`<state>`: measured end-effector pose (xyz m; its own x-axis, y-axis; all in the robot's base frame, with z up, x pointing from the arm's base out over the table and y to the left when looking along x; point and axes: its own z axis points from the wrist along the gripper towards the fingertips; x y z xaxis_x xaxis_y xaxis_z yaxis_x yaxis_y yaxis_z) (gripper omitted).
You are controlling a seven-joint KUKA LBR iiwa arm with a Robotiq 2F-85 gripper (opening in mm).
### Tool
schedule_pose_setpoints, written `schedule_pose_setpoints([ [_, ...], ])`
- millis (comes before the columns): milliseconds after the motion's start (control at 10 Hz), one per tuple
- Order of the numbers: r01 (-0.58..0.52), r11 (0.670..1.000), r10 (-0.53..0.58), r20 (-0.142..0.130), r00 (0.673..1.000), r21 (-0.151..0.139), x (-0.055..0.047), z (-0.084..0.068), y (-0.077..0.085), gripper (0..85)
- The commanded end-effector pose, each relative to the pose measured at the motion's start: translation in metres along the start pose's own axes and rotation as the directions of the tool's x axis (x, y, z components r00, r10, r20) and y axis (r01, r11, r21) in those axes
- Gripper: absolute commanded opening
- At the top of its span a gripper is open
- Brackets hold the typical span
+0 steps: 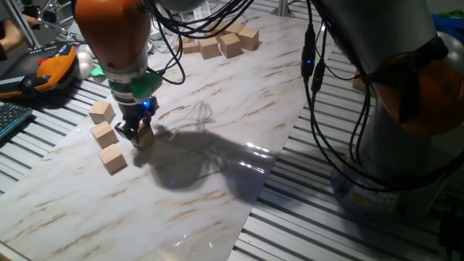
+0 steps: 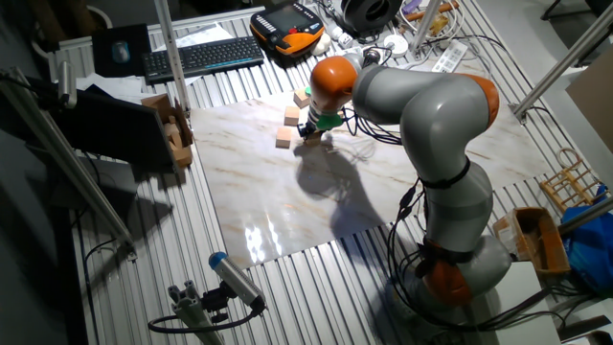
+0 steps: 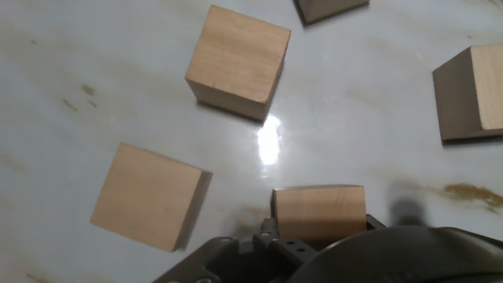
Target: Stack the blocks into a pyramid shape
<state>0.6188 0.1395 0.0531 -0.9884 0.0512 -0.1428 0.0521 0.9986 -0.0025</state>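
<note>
My gripper is low over the marble board at its left side, shut on one tan block that sits at board level. In the hand view that block shows just ahead of the gripper body. Three loose blocks lie just left of it in a row. The hand view shows all three of them and another block at the right edge. In the other fixed view the gripper is beside the blocks. No pyramid shape shows.
Several more tan blocks lie at the board's far edge. An orange pendant and a keyboard lie off the board to the left. Cables hang by the arm's base. A wooden box stands beside the board.
</note>
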Motion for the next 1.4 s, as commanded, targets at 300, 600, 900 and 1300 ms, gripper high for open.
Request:
schedule_pose_setpoints([
  [300, -0.018, 1.0, 0.018, 0.002, 1.0, 0.009, 0.006, -0.003, 0.012, 0.0],
  [600, -0.013, 1.0, 0.013, 0.004, 1.0, 0.009, 0.006, -0.002, 0.012, 0.0],
  [900, 0.023, 1.0, -0.023, 0.003, 1.0, -0.015, 0.005, -0.001, 0.011, 0.0],
  [1300, 0.03, 0.999, -0.03, 0.003, 1.0, -0.026, 0.005, -0.001, 0.011, 0.0],
])
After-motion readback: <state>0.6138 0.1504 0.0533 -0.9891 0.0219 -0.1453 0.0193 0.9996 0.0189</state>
